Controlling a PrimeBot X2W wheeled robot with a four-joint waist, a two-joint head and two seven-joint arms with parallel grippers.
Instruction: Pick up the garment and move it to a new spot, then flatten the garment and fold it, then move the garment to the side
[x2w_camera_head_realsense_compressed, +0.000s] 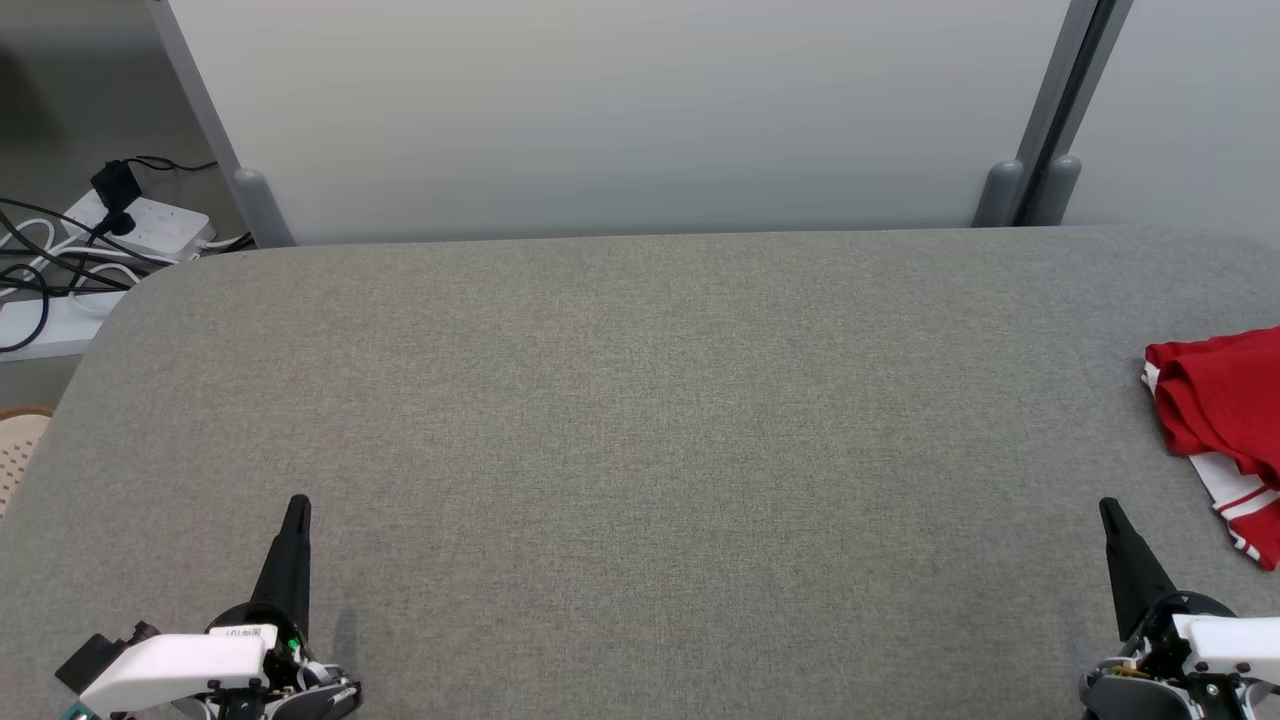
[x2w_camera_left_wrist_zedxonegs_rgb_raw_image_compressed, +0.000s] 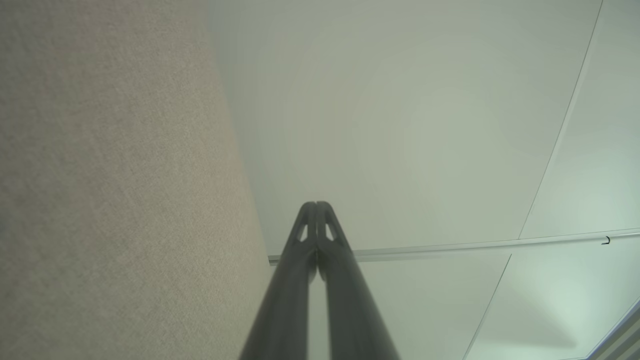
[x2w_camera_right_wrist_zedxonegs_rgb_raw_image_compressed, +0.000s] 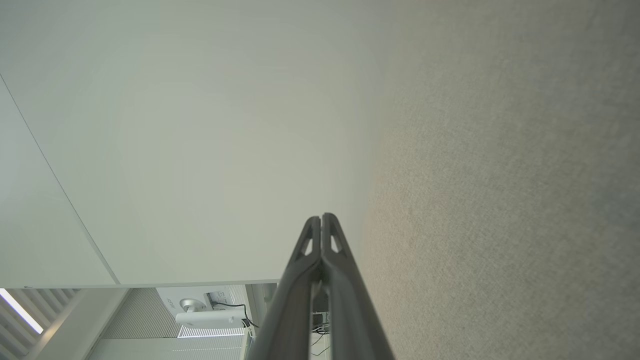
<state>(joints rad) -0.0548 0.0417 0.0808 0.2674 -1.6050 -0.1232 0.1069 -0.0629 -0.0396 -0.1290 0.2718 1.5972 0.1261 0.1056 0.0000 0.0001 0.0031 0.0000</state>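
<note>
The garment (x2w_camera_head_realsense_compressed: 1225, 420) is red with white striped trim and lies bunched at the right edge of the grey fabric table (x2w_camera_head_realsense_compressed: 640, 430), partly cut off by the head view's border. My left gripper (x2w_camera_head_realsense_compressed: 297, 505) rests at the lower left, fingers pressed together and holding nothing. At the lower right, my right gripper (x2w_camera_head_realsense_compressed: 1108, 508) is likewise shut and bare, a little below and left of the garment. In the left wrist view the left gripper (x2w_camera_left_wrist_zedxonegs_rgb_raw_image_compressed: 316, 204) has its tips touching. The right gripper (x2w_camera_right_wrist_zedxonegs_rgb_raw_image_compressed: 321, 217) also shows closed tips in its own wrist view.
Pale partition panels (x2w_camera_head_realsense_compressed: 620, 110) with grey posts stand behind the table's far edge. A power strip with tangled cables (x2w_camera_head_realsense_compressed: 130, 225) lies on the floor at the far left. The table's wide middle is bare grey cloth.
</note>
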